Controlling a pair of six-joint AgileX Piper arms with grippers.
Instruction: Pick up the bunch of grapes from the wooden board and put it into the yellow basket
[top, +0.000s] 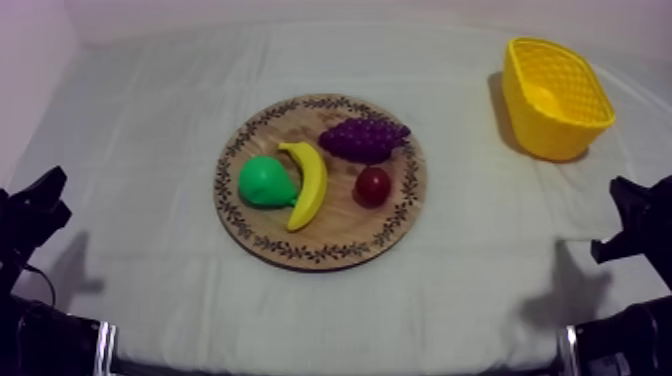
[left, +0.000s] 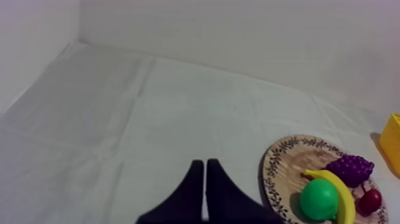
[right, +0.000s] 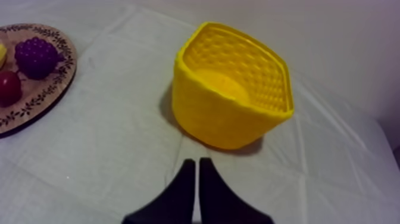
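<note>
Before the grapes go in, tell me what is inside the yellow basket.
Nothing visible inside the yellow basket: just its own dimpled walls and floor. Its near wall hides some of the floor.

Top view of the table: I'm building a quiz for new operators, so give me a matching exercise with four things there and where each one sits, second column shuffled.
Things:
1. bunch of grapes
2. pear
3. small red fruit
4. yellow basket

Places:
A. on the cloth at the far right, off the wooden board
B. on the board's left part, beside the banana
C. on the board's far part, toward the basket's side
D. on the board's right part, nearer the camera than the grapes

Pairs: 1-C, 2-B, 3-D, 4-A
</note>
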